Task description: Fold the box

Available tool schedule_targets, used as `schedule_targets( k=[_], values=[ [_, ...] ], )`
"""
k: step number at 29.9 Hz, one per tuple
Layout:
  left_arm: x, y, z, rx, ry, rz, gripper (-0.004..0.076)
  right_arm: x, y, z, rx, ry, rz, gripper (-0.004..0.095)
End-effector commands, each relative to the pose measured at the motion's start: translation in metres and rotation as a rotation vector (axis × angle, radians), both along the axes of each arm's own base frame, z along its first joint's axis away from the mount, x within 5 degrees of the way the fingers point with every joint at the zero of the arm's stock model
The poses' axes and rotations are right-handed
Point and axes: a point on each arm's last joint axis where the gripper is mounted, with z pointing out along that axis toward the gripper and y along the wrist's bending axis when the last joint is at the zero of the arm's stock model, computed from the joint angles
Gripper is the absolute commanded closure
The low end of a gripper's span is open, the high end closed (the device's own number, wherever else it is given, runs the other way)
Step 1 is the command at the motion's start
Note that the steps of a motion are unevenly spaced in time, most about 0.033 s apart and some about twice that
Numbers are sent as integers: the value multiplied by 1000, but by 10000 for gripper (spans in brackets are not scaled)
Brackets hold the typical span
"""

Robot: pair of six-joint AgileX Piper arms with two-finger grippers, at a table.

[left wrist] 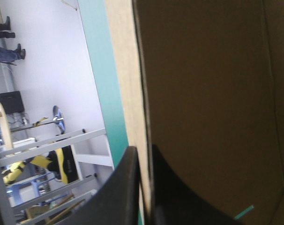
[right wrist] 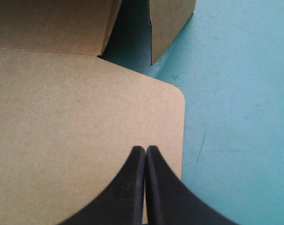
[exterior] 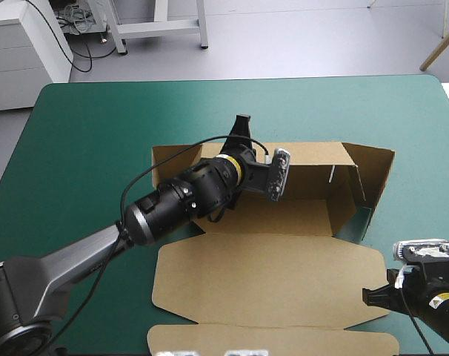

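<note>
The left fingers (left wrist: 131,164) pinch a raised wall of the box (left wrist: 203,93), all but closed. The right fingers (right wrist: 141,161) meet, empty, over its flat lid (right wrist: 62,117), teal-green bench (right wrist: 235,117) beside them.

At the frame's bottom centre the right gripper (right wrist: 145,150), black fingers pressed into one pointed arch, sits over the box's (right wrist: 76,117) flat panel near its rounded corner, raised walls along the top, teal-green cover (right wrist: 235,122) filling the right.
</note>
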Motion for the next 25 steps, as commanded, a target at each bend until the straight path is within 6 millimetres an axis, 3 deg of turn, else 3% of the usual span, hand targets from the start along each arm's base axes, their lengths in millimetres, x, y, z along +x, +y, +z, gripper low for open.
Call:
schedule_targets(
  k=[1, 5, 15, 25],
  values=[
    [-28, -15, -1, -59, -29, -70, 734, 4, -1, 10, -3, -68, -8, 927],
    [-40, -23, -17, -97, -94, -60, 734, 4, -1, 10, -3, -68, -8, 928],
    [-44, -15, -55, -76, -236, -28, 734, 4, -1, 10, -3, -68, -8, 928],
    [-40, -12, -48, -100, -351, 7, 734, 4, -1, 10, -10, -67, -9, 927]
  ],
)
